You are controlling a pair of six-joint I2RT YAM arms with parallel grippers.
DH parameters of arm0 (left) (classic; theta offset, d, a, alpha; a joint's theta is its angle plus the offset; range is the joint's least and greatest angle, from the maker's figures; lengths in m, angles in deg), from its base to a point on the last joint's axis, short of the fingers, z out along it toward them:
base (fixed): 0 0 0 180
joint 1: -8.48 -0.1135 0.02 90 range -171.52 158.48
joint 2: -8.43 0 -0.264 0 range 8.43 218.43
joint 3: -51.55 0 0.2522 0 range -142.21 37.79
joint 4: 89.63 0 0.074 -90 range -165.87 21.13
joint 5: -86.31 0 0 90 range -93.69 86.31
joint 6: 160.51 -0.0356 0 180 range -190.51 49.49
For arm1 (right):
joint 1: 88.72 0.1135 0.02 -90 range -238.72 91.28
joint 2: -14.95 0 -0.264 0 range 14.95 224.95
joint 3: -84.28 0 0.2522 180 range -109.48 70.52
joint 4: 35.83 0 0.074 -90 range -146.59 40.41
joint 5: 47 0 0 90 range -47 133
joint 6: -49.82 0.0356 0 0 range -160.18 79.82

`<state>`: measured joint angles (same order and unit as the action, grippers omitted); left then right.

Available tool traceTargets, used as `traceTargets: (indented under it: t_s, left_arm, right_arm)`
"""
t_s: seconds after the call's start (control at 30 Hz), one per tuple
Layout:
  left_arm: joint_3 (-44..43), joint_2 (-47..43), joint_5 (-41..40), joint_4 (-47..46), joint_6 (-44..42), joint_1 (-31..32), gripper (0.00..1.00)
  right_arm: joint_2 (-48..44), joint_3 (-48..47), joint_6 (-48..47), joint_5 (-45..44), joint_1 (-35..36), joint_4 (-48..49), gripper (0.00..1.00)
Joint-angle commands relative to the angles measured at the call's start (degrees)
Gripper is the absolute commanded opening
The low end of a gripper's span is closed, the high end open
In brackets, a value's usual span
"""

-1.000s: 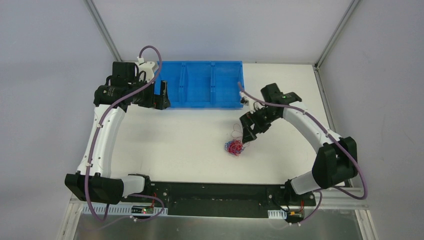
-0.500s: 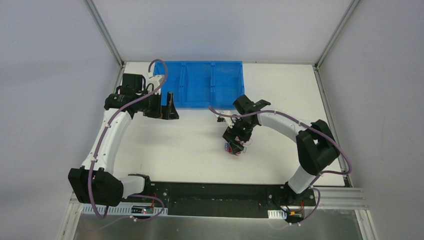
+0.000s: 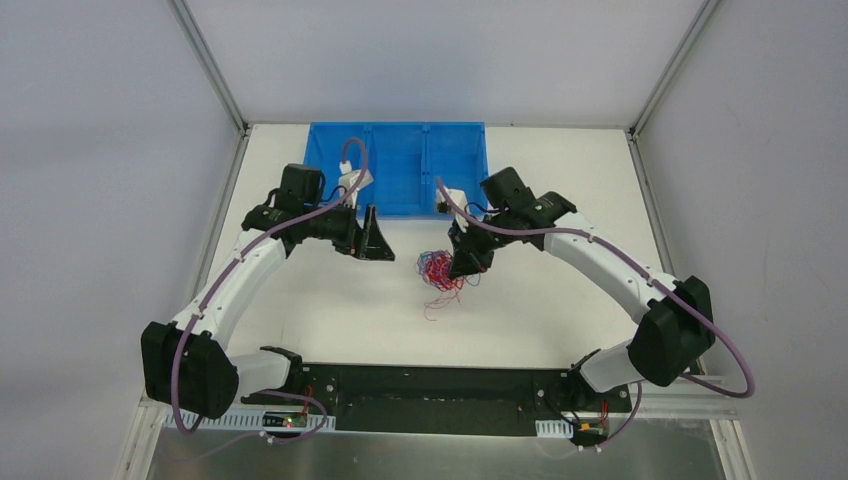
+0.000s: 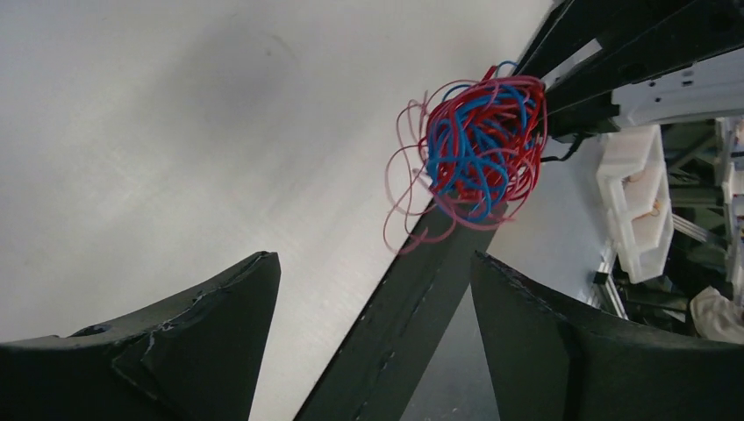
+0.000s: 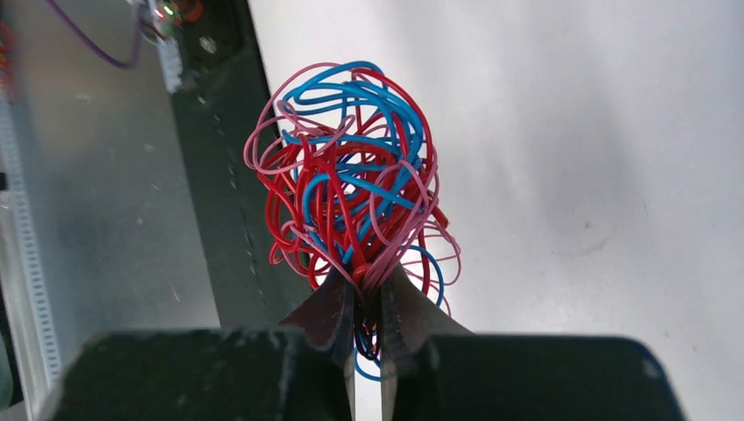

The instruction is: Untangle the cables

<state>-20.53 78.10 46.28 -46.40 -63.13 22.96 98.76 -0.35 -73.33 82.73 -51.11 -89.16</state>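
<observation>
Your right end effector (image 5: 367, 294) has just pinched the cables (image 5: 351, 184), lifting the ball off the bench (image 3: 330, 300). Your left end effector (image 4: 370, 263), still wide, has closed in, the tangle just ahead of it: pulling apart can begin.

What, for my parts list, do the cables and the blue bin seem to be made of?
The cables look like fine wire in glossy plastic insulation, red, blue and pink: a smooth sheen, and springy loops that hold their curl. The blue bin is probably moulded plastic: one even colour, thin built-in dividers, a semi-matt surface.
</observation>
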Motion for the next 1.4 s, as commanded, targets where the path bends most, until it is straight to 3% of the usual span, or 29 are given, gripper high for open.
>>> traceTargets:
  t_s: [0.0, 0.17, 0.3, 0.37, 0.4, 0.43, 0.47, 0.67, 0.93, 1.2, 1.37]
  left_arm:
    - [0.2, 2.2, 7.1, -16.0, 9.2, 4.8, 0.85]
    - [0.9, 6.0, 8.4, -26.2, 20.1, 8.7, 0.86]
    - [3.3, 8.1, 8.3, -31.5, 25.5, 11.1, 0.73]
    - [4.8, 8.3, 8.0, -34.0, 28.2, 11.1, 0.53]
    - [5.0, 8.2, 8.0, -34.3, 28.6, 11.0, 0.36]
    - [4.7, 7.9, 8.3, -34.2, 28.7, 10.4, 0.14]
    - [4.4, 7.3, 8.4, -33.7, 28.9, 9.4, 0.00]
    - [4.0, 1.9, 13.2, -27.1, 28.9, -1.2, 0.00]
    - [5.9, -5.3, 13.1, -16.2, 22.1, -17.7, 0.00]
    - [-1.8, -3.3, 11.6, 0.7, 7.9, -34.9, 0.00]
    - [-8.2, 0.6, 6.5, 12.7, -3.9, -39.2, 0.00]
  right_arm:
    - [-0.2, -2.8, 5.8, 8.4, -0.1, 1.8, 0.00]
    - [1.0, -4.1, 8.8, 10.7, -0.1, 2.3, 0.00]
    - [1.1, -4.9, 11.2, 11.4, -0.4, 4.0, 0.00]
    - [1.2, -5.3, 12.9, 12.2, -1.2, 4.5, 0.00]
    - [1.3, -5.3, 13.6, 12.7, -1.8, 4.7, 0.00]
    - [1.4, -5.2, 14.2, 13.0, -2.9, 4.7, 0.00]
    - [1.4, -4.7, 14.7, 13.1, -4.0, 4.7, 0.01]
    - [0.2, 0.7, 12.8, 12.0, -14.3, 2.0, 0.09]
    - [-0.7, 1.2, -2.1, 11.1, -28.4, -16.2, 0.08]
    - [0.3, -1.7, -18.4, 8.5, -42.7, -33.0, 0.09]
    - [3.2, -4.1, -26.1, 7.5, -50.0, -40.1, 0.09]
